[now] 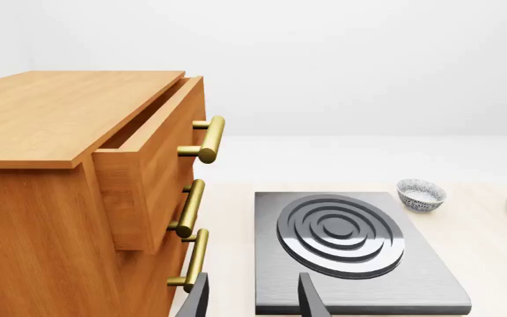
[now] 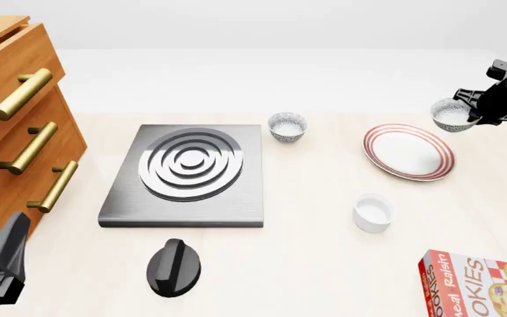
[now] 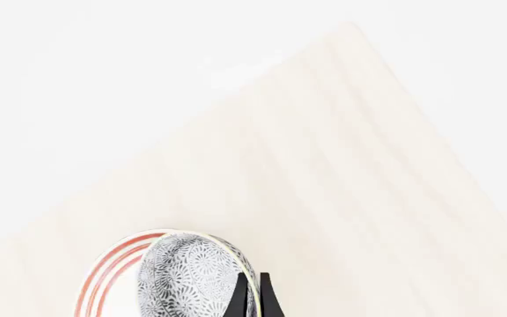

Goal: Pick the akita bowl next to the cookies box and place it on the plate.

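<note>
An akita bowl (image 2: 451,115) hangs in the air just past the far right rim of the plate (image 2: 409,152), tilted, with my right gripper (image 2: 475,113) shut on its rim. The right wrist view shows its speckled outside (image 3: 192,277) pinched between the fingers (image 3: 240,300), with the plate's red rings (image 3: 113,274) below. The cookies box (image 2: 482,287) lies at the near right corner. A second identical bowl (image 2: 288,125) (image 1: 422,195) stands beside the stove plate. My left gripper (image 2: 2,264) (image 1: 253,300) is open and empty at the near left.
A grey stove plate (image 2: 187,172) (image 1: 350,244) with concentric rings lies left of centre, with a black knob (image 2: 173,267) in front of it. A white ramekin (image 2: 372,212) stands near the plate. A wooden drawer cabinet (image 2: 16,132) (image 1: 51,165) with its top drawer ajar fills the left.
</note>
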{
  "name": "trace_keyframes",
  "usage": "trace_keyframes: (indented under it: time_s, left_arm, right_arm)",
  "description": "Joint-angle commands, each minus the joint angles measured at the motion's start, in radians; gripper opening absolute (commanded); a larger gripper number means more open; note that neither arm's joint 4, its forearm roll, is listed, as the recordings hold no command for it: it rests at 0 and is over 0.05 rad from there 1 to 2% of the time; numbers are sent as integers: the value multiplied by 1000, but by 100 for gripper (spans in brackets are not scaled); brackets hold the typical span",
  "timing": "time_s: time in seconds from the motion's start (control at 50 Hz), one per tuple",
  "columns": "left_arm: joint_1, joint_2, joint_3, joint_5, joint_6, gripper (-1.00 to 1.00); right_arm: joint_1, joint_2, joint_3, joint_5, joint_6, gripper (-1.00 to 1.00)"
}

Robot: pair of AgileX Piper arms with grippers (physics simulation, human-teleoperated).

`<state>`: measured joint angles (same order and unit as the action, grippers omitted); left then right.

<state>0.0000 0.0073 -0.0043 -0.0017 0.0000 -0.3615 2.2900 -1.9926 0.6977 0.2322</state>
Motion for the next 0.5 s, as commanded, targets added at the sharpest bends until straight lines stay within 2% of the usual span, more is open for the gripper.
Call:
trace_keyframes:
  time_s: [0.02,0.32,0.5]
  left_arm:
    - [0,0,0,0,0,100]
    - [0,0,0,0,0,100]
    - [0,0,0,0,0,100]
  right_arm:
    - [32,15,-15,-2,10,-100]
    - [71,4,16,-27,38,-100]
    - [96,-25,72,-57,53,-100]
